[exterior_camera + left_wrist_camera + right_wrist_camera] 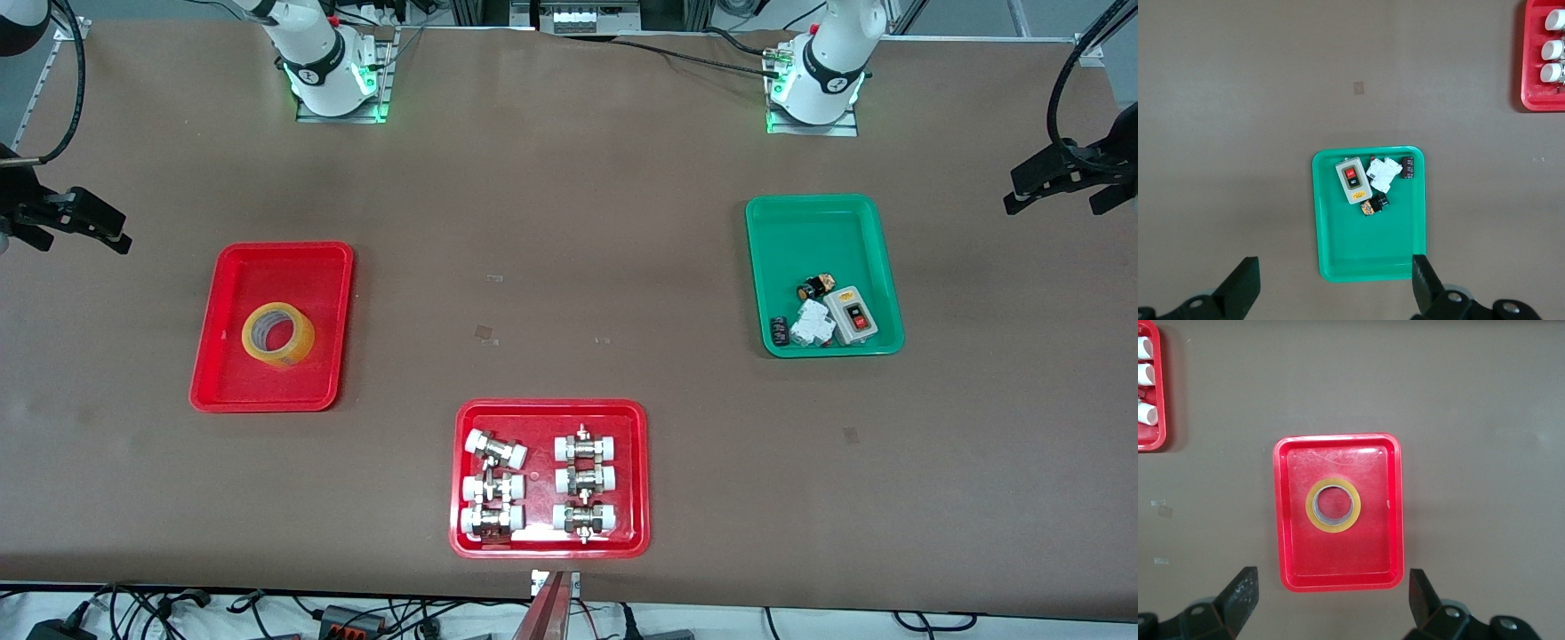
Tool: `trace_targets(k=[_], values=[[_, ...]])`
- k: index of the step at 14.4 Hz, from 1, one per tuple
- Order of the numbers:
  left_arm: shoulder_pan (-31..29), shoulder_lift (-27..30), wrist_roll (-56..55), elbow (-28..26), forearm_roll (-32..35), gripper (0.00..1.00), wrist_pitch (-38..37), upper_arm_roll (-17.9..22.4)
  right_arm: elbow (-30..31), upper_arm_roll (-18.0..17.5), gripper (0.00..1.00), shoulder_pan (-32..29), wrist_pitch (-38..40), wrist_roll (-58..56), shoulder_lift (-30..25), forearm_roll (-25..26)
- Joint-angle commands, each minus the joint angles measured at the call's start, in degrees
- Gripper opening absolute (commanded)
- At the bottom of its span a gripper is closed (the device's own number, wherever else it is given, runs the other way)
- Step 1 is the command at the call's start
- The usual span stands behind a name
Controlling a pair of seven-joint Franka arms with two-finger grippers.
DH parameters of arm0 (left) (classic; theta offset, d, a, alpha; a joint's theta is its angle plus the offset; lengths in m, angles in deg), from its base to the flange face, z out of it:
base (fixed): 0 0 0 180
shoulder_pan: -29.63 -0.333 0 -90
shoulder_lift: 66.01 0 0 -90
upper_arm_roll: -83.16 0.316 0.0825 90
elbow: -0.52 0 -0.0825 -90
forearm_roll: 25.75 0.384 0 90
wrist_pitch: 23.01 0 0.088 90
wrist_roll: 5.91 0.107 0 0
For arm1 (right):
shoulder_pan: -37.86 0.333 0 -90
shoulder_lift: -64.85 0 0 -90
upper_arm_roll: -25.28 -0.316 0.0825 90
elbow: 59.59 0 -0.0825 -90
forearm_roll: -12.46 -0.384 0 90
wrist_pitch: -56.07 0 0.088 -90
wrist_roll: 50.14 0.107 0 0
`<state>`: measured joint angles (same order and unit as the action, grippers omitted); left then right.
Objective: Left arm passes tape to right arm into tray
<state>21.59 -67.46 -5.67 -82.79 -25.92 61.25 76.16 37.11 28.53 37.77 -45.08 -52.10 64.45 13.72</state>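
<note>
The tape (278, 335), a yellowish roll with a pale core, lies flat in the middle of the plain red tray (233, 378) toward the right arm's end of the table. In the right wrist view the tape (1333, 505) sits centred in the tray (1298, 553), far below my right gripper (1333, 593), which is open and empty high over the table beside the tray's rim. That gripper also shows at the edge of the front view (84, 233). My left gripper (1336, 283) is open and empty, high over the edge of the green tray, and it shows in the front view (1053, 200).
A green tray (818, 231) with a switch box and small electrical parts lies toward the left arm's end and shows in the left wrist view (1365, 253). A red tray of metal fittings (542, 413) lies nearest the front camera, mid-table.
</note>
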Motion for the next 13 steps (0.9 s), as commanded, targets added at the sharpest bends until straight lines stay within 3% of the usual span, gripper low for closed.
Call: trace_targets(k=[1,13], values=[[0.1,-0.7,0.2,1.9,1.0,1.00,-1.4,-0.2,0.9,0.0,1.00,0.5,1.5,0.3,-1.2,0.3],[0.0,-0.7,0.2,1.9,1.0,1.00,-1.5,-0.2,0.7,-0.7,1.00,-1.9,0.9,0.1,-0.7,-1.0]])
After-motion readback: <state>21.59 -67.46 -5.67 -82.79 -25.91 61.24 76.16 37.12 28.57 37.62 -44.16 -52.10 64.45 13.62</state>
